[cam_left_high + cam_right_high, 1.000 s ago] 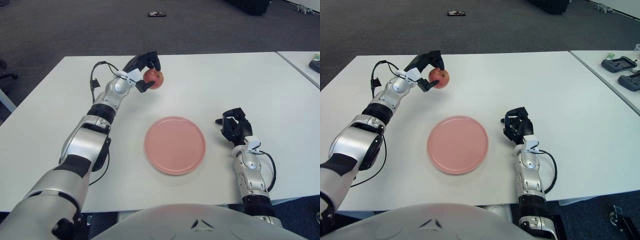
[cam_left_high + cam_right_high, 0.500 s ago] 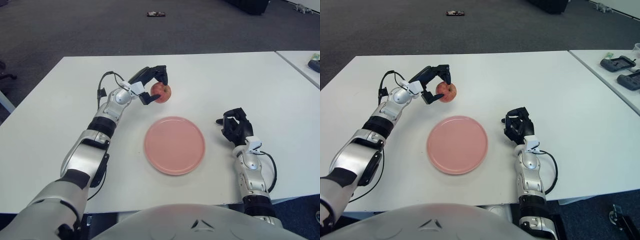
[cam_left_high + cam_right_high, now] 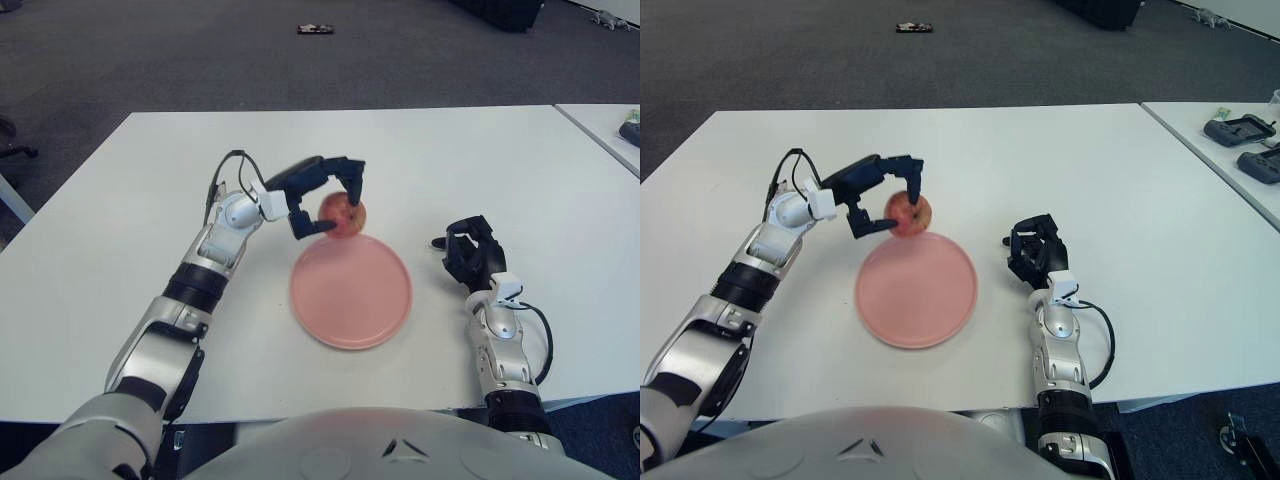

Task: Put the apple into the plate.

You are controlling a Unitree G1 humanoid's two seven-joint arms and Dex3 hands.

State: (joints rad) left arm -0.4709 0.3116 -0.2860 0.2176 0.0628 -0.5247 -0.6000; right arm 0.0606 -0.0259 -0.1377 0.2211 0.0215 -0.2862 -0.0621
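Reaching across the middle of the frame from the lower left, the left arm is stretching out over the white table (image 3: pixel 120 250), its silver forearm slanting up and to the right. The left hand (image 3: pixel 318 192) is sitting just left of centre, its dark fingers (image 3: pixel 351 171) arching over the top of a red apple (image 3: pixel 343 213) while a lower finger is pressing in from the left side, so the fruit is being gripped between them. The apple is hanging at the far rim of the pink plate (image 3: pixel 351 300), overlapping that upper edge in both views; whether it is touching the plate or being held just above it is not something the views settle. A thin black cable (image 3: pixel 222 170) is looping up from the left wrist.

The right hand (image 3: pixel 470 252) is resting on the table toward the right of the frame, just beside the plate's right edge but apart from it, wrist pointing down toward the bottom edge. Its black fingers are curling loosely upward around nothing, though how tightly they are closing is hard to make out from this angle.

Part of the apple's near side is being hidden by the gripping fingers. The robot's pale torso is filling the bottom of the frame, cutting off the table's near edge. At the far right, dark handheld devices (image 3: pixel 1238 127) are lying on a second table, cropped by the frame border. A small dark object (image 3: pixel 314 29) is lying on the grey carpet at the top; what it is cannot be made out.
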